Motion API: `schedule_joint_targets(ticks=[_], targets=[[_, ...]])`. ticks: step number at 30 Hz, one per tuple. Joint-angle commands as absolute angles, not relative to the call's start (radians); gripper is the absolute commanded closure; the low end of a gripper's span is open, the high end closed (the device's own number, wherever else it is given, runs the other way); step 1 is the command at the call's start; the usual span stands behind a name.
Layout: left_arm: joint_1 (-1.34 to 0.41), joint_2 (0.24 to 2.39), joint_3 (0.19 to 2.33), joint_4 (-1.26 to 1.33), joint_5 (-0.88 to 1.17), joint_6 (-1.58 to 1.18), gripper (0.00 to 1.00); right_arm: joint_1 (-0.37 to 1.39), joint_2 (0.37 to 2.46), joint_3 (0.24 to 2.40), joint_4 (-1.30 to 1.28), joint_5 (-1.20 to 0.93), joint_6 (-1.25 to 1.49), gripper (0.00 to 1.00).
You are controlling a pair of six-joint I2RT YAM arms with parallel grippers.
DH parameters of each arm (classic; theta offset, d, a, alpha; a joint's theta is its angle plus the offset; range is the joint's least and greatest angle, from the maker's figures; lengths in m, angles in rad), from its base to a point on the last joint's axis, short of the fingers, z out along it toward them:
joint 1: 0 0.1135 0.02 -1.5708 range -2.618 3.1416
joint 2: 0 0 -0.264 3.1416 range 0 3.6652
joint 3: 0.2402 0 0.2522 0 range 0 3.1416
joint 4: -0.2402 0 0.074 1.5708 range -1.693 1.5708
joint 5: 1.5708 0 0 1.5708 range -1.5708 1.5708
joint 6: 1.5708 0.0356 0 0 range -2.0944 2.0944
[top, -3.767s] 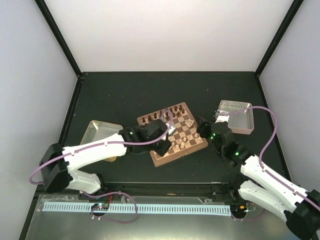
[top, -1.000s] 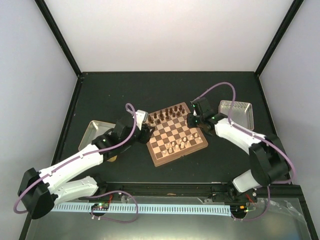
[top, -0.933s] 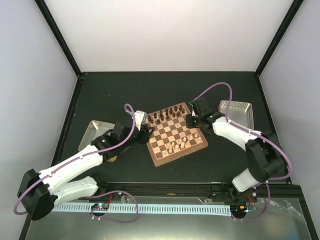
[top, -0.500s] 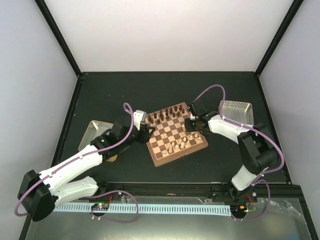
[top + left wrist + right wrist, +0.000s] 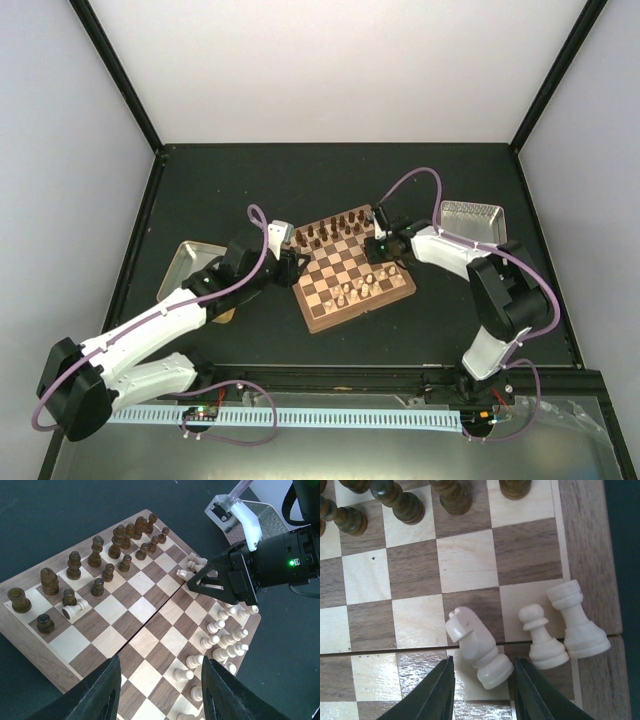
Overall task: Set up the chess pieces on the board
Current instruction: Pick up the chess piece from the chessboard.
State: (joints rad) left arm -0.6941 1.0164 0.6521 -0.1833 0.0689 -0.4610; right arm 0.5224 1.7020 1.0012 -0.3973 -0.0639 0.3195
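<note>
Chess pieces (image 5: 216, 626) crowd the board (image 5: 150, 642) at its 4 o'clock corner. A tipped cream knight (image 5: 477, 647) sits between the right gripper (image 5: 483, 659) jaws, which are spread and not clamped. The left gripper (image 5: 159, 662) hovers at 9 o'clock, jaws apart and empty.

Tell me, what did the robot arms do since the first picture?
The left arm pulled back off the board to its left side. The right arm swung in over the board's right edge, and its jaws now straddle a cream knight. The dark pieces stayed put.
</note>
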Motion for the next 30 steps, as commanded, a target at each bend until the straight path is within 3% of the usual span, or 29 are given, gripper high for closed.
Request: schedule_joint_targets(ticks=[1, 15, 19, 23, 30], targets=[[-0.683, 1.034, 0.671, -0.162, 0.097, -0.468, 0.55, 0.536, 1.732, 1.031, -0.399, -0.056, 0.295, 0.66], [-0.672, 1.038, 0.681, -0.171, 0.107, -0.471, 0.53, 0.596, 1.788, 1.068, -0.443, 0.066, 0.252, 0.71], [-0.669, 1.042, 0.681, -0.168, 0.112, -0.474, 0.53, 0.612, 1.795, 1.087, -0.466, 0.067, 0.243, 0.57], [-0.667, 1.044, 0.679, -0.169, 0.118, -0.476, 0.53, 0.617, 1.814, 1.112, -0.476, 0.097, 0.244, 0.52], [-0.659, 1.036, 0.676, -0.176, 0.123, -0.476, 0.53, 0.642, 1.838, 1.134, -0.517, 0.124, 0.228, 0.65]])
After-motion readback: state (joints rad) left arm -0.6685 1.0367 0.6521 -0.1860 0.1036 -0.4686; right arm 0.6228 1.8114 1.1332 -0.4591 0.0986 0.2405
